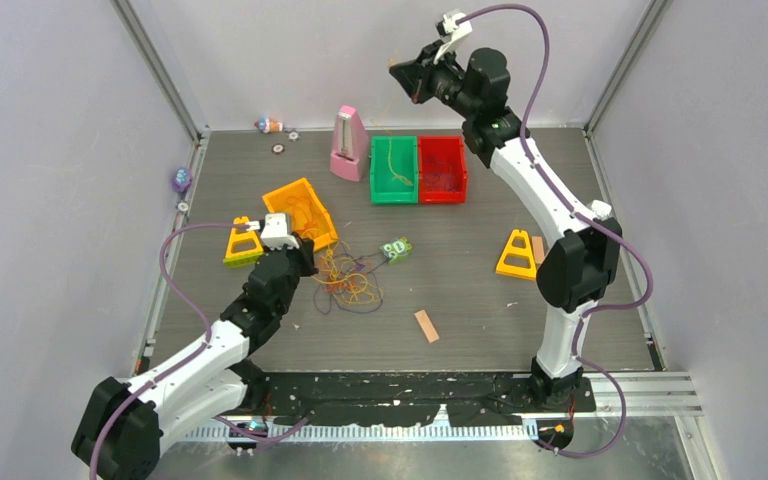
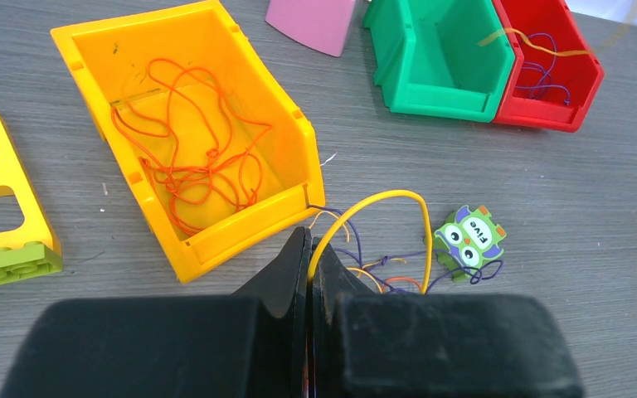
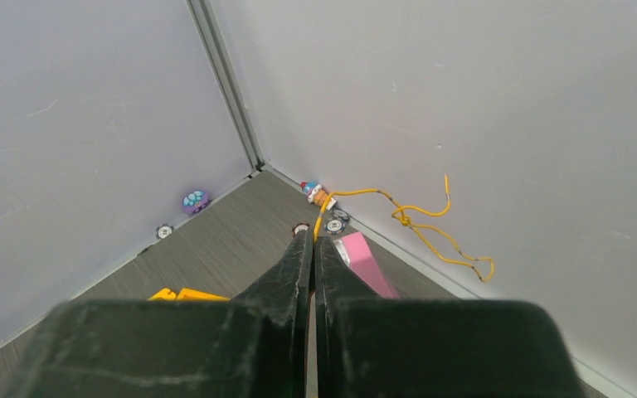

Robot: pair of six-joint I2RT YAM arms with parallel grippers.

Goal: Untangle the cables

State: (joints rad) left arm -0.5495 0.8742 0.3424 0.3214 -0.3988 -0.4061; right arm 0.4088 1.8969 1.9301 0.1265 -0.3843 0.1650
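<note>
The grey worktop (image 1: 480, 290) carries three bins: an orange bin (image 1: 301, 212) lying askew at the left and, side by side at the back, a green bin (image 1: 393, 170) and a red bin (image 1: 442, 169). The left arm (image 1: 210, 350) reaches low over the worktop, just in front of the orange bin. The right arm (image 1: 550, 200) is raised high towards the back wall. The cable tangle (image 1: 348, 285) lies on the worktop between the orange bin and an owl block (image 2: 469, 236). It is a loose heap of orange, yellow and purple loops, wider from left to right than from front to back. An orange cable (image 2: 199, 166) lies coiled inside the orange bin, a purple cable (image 2: 539, 79) in the red one, and the green one is empty. The left fingers (image 2: 294, 265) are pressed together on a yellow cable (image 2: 381, 196), which rises from the tips, arches to the right and drops into the tangle beside the owl block. The right fingers (image 3: 294, 265) are likewise clamped on a second yellow cable (image 3: 415, 217), which runs up from the tips, then trails right in front of the wall through a small knot, a loop hanging lowest.
</note>
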